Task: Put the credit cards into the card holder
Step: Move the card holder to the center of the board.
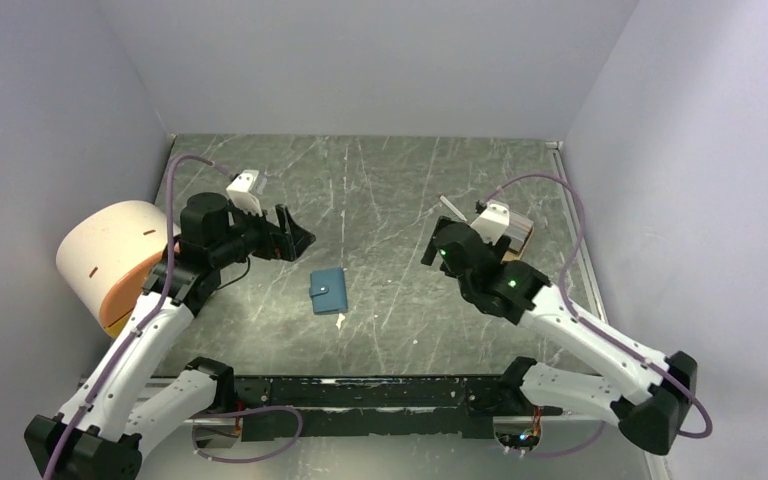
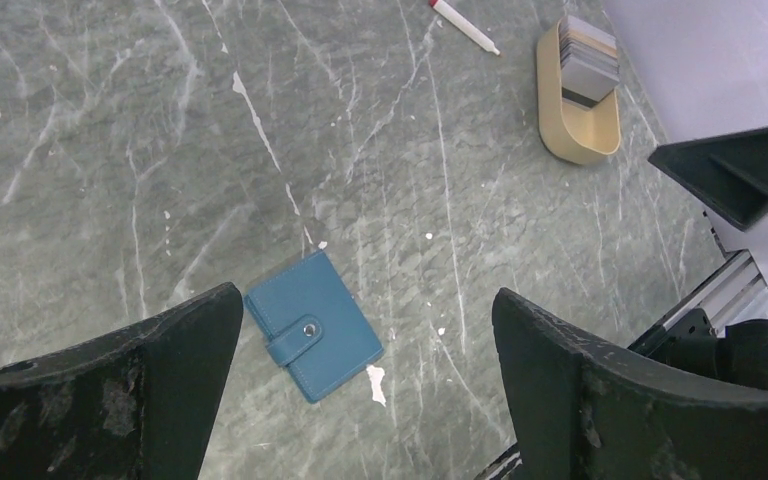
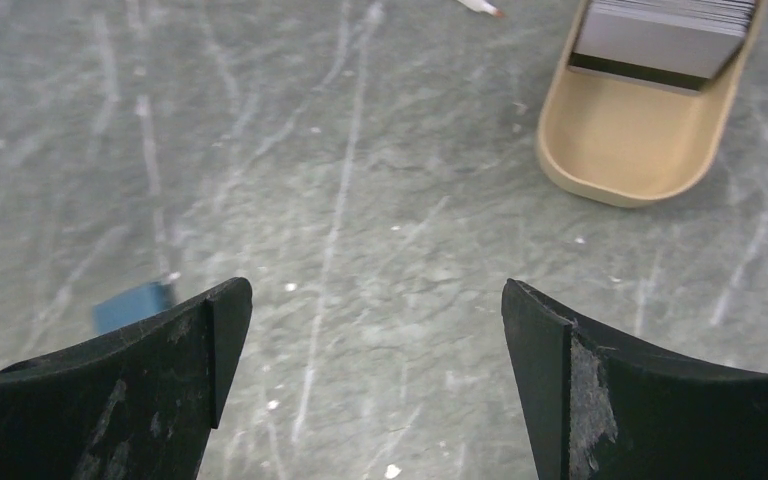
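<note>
credit cards stacked in tan tray; card holder snapped shut mid-table, room around; my left gripper, right gripper spread, empty.

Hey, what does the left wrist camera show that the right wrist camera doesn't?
Only the left wrist view: the whole card holder, closed with its tab snapped, framed by the open left end effector. Only the right wrist view: the open right end effector in its foreground; the card holder is just a blue corner. Both: the tan tray holding the stacked credit cards, the white stick and the table.
</note>
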`<state>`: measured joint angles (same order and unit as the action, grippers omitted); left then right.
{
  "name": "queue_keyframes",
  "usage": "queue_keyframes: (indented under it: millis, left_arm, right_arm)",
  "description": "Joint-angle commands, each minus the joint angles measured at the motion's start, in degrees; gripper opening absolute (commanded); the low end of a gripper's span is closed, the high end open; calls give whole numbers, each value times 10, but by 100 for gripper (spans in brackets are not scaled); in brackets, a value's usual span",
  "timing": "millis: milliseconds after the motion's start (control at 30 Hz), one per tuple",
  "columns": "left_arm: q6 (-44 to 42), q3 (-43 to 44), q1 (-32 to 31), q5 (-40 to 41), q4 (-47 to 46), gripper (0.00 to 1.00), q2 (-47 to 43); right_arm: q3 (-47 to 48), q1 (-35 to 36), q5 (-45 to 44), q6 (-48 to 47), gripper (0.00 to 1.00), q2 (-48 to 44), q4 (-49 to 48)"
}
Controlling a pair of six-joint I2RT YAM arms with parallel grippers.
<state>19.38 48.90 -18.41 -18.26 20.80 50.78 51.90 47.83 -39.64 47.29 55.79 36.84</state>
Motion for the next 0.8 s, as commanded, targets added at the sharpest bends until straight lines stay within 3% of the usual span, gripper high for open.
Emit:
queue_keyframes:
  millis: [0,133,300,400,600,767]
  left_arm:
    - [-15,-14,5,14,-6,99,-17]
    - [-17,-25,6,16,-5,98,-26]
    - [-14,-23,5,29,10,96,-18]
    - [-14,-17,5,47,21,93,-16]
    - [-15,-19,6,106,29,89,-41]
    - [-13,-28,5,172,29,87,-92]
  right_arm:
    - [18,-33,-56,15,100,56,52]
    - [8,-82,-15,-33,100,88,15]
    - [-26,-123,118,-106,100,109,-73]
    - [-38,-122,214,-144,94,123,-126]
    - [-15,-82,233,-36,80,177,-139]
    - [1,-22,309,-13,54,250,-234]
